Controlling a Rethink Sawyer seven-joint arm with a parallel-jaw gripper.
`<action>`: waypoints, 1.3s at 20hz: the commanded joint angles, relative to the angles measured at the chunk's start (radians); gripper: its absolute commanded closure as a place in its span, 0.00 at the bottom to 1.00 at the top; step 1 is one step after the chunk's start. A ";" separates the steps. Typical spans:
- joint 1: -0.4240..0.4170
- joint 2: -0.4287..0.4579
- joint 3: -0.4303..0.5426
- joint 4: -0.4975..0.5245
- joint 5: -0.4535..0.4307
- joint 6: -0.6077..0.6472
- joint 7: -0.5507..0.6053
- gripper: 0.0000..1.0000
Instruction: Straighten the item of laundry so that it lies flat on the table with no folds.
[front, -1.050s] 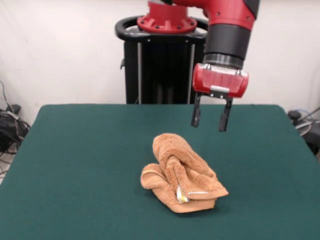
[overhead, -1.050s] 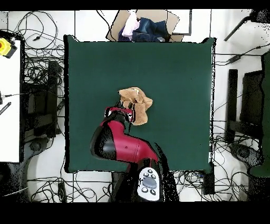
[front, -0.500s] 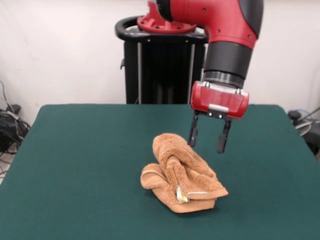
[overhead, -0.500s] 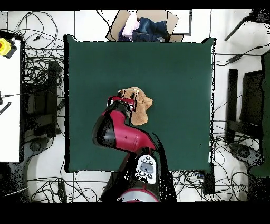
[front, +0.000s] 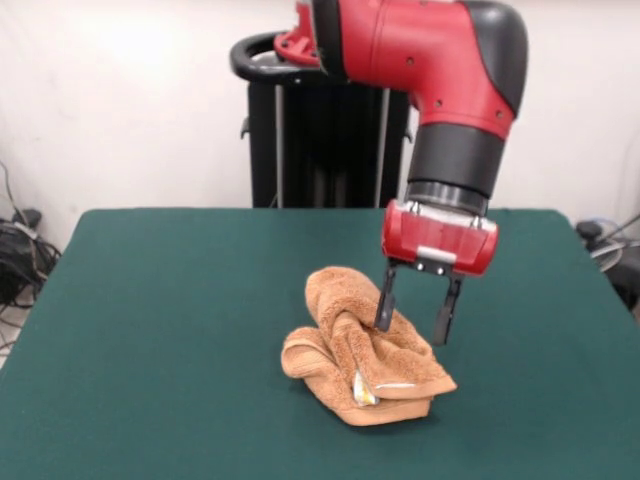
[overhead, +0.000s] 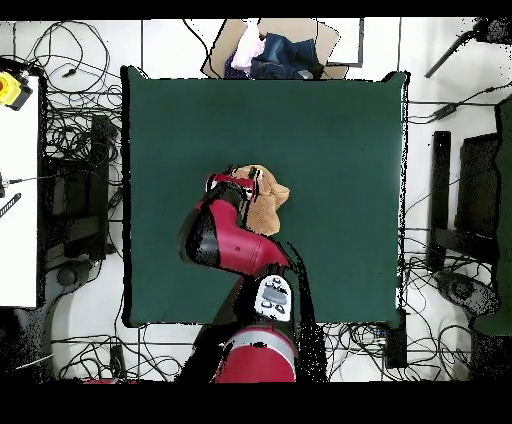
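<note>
The item of laundry (front: 350, 345) is an orange-tan towel, crumpled in a folded heap right of the middle of the green table (front: 150, 300), with a small white label at its front. My gripper (front: 412, 328) is open and hangs low over the heap's right side. One finger is down at the towel's top fold and the other is just past the towel's right edge. From overhead, the red gripper head (overhead: 232, 184) covers the left part of the towel (overhead: 270, 197) on the table (overhead: 330, 150).
A cardboard box of clothes (overhead: 280, 48) sits beyond the table's top edge in the overhead view. Cables lie on the floor all round the table. A white surface with a yellow object (overhead: 8, 90) stands at the left.
The arm has come down and forward over the last second. The open gripper has dropped from a little above and behind the towel to the level of its top fold. The towel has not moved.
</note>
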 joint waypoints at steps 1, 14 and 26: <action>0.018 0.108 0.063 -0.087 0.080 -0.063 0.246 0.00; 0.001 0.115 0.104 -0.092 0.074 -0.064 0.276 0.00; 0.020 0.144 0.138 -0.108 0.103 -0.114 0.322 0.00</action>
